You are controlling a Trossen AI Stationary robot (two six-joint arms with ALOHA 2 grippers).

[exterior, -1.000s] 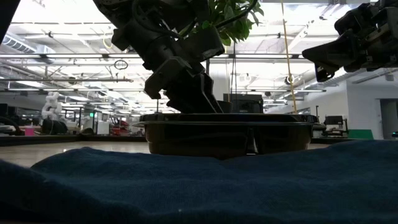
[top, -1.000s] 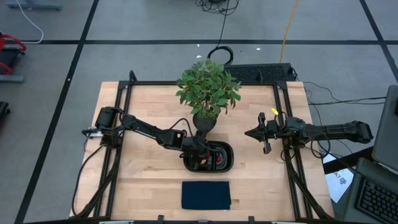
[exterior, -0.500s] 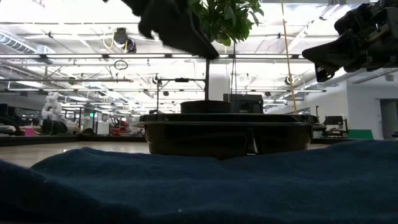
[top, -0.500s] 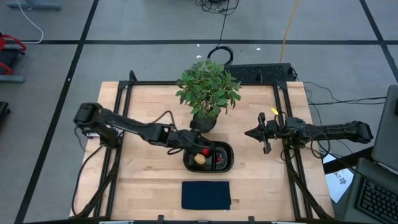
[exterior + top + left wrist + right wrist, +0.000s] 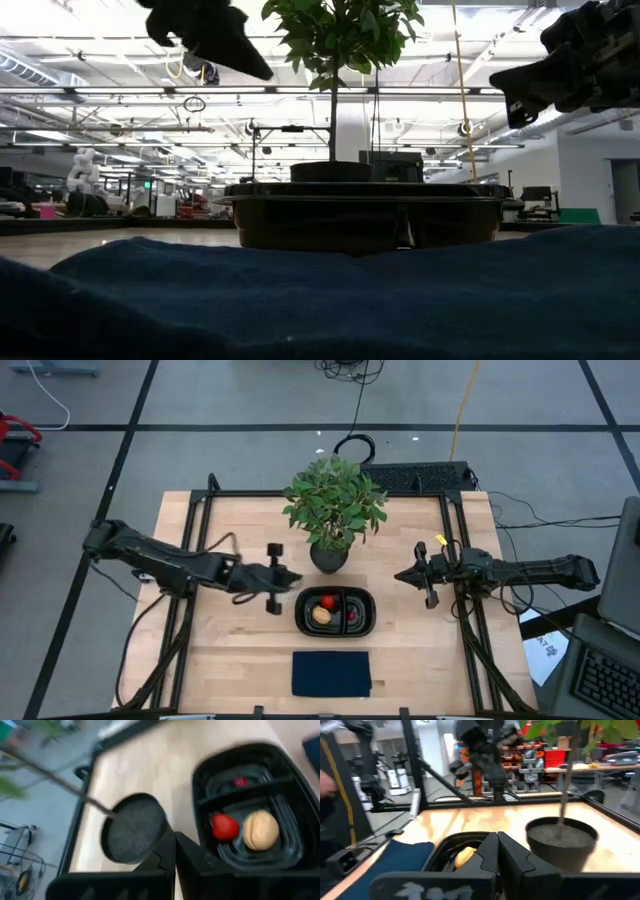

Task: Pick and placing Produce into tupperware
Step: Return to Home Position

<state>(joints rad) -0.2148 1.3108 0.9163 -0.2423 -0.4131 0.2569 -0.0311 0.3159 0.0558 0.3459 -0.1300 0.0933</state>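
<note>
The black tupperware [image 5: 362, 600] stands at the table's middle. A red strawberry-like piece [image 5: 327, 601] and a round yellow-orange piece [image 5: 320, 616] lie in its left compartment. A small dark red berry [image 5: 352, 617] lies in the right one. The left wrist view shows the same strawberry piece [image 5: 225, 826], orange piece [image 5: 260, 830] and berry [image 5: 240, 782]. My left gripper [image 5: 292, 578] hovers shut and empty, left of the tupperware and above the table. My right gripper [image 5: 400, 575] waits shut at the right, clear of everything.
A leafy potted plant [image 5: 333, 510] stands just behind the tupperware, its pot [image 5: 134, 827] close to my left gripper. A dark blue cloth [image 5: 331, 673] lies flat near the front edge. Black frame rails [image 5: 190, 560] run along the table's sides.
My left gripper has risen out of the tupperware and drawn back toward the table's left edge; its fingers, spread inside the tray a second ago, now meet. The strawberry and orange pieces, hidden under it before, lie uncovered in the left compartment.
</note>
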